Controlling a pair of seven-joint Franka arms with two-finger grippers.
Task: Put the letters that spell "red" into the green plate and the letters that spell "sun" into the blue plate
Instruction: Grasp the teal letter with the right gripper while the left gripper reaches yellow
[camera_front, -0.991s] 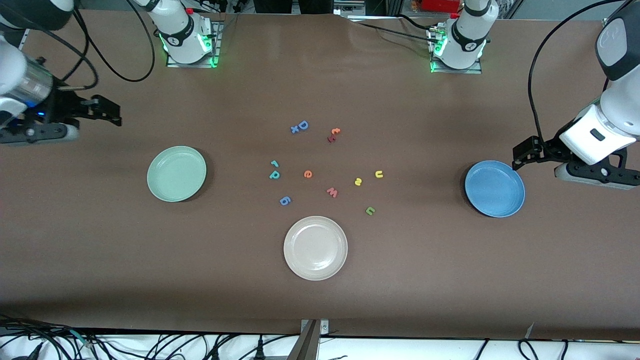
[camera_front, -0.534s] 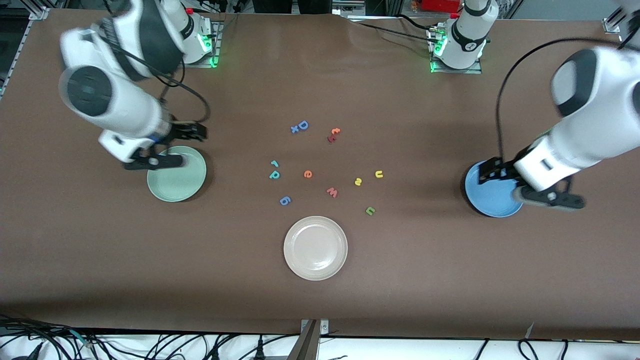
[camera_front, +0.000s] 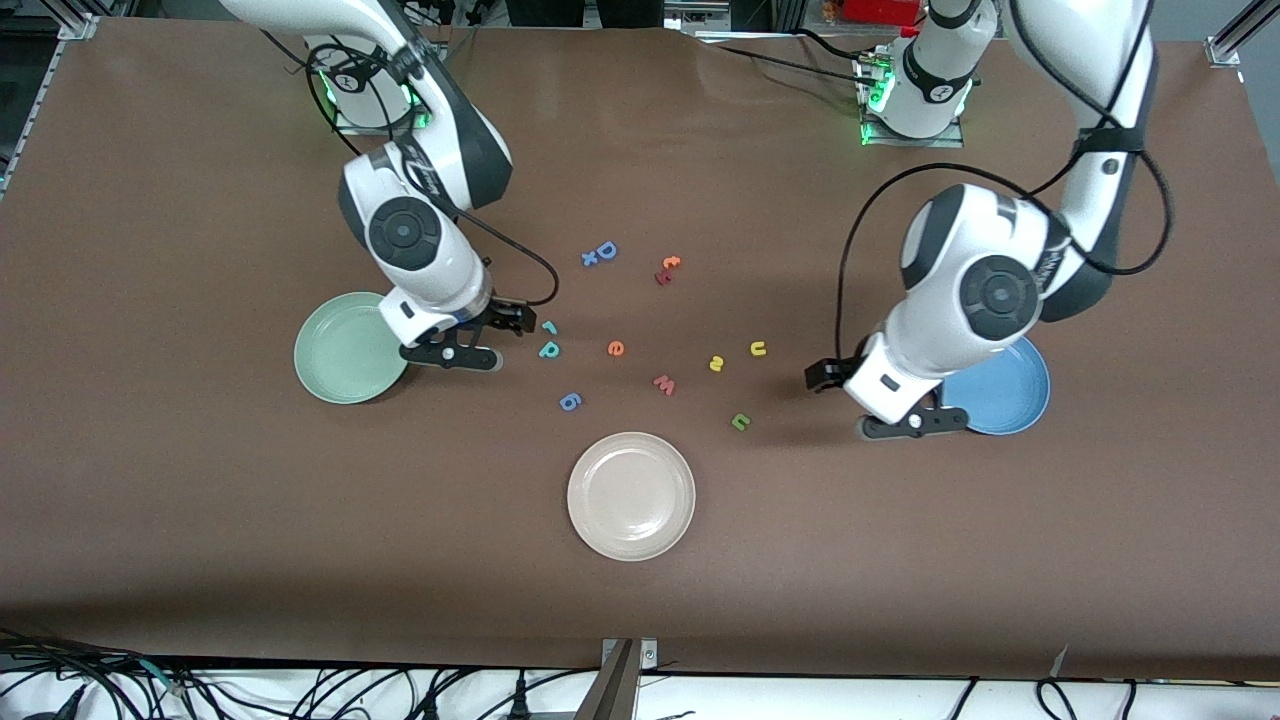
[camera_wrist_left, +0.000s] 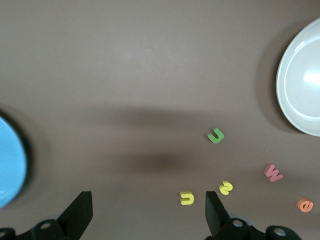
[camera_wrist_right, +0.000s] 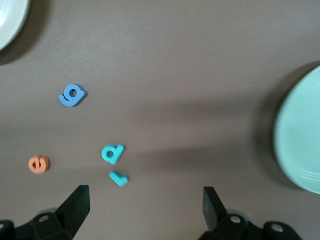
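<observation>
Both arms are out over the bench, and the layout explains the split. The green plate (camera_front: 345, 350) sits toward the right arm's end and the blue plate (camera_front: 1000, 385) toward the left arm's end, so each arm works the word whose plate lies on its own side. Neither plate holds a letter yet.

The right tool (camera_front: 505, 325) hangs just between the green plate's rim and the teal letters, jaws spread wide and empty. In its wrist view the two fingers (camera_wrist_right: 75, 205) frame bare bench, with the teal "r" (camera_wrist_right: 119, 178) and teal "d" (camera_wrist_right: 113, 153) close ahead and the orange "e" (camera_wrist_right: 38, 164) a little farther on. In the front view those three lie in a loose group: "r" (camera_front: 549, 326) touching nothing, "d" (camera_front: 549, 349) just nearer the camera, "e" (camera_front: 616, 348) beside them toward the middle. The teal pair looks like the natural first pick.

The left tool (camera_front: 835, 380) hovers beside the blue plate, also wide open with nothing in it. Its target set sits near: green "n" (camera_front: 741, 421), yellow "u" (camera_front: 758, 348), yellow "s" (camera_front: 717, 363).

Decoys are mixed in: blue "g" (camera_front: 569, 402), red "w" (camera_front: 664, 384), blue "D" (camera_front: 603, 252), orange "t" (camera_front: 670, 264), plus the cream plate (camera_front: 631, 496) nearest the camera. Wide jaws on letters this small suggest each descent will need careful centring.
</observation>
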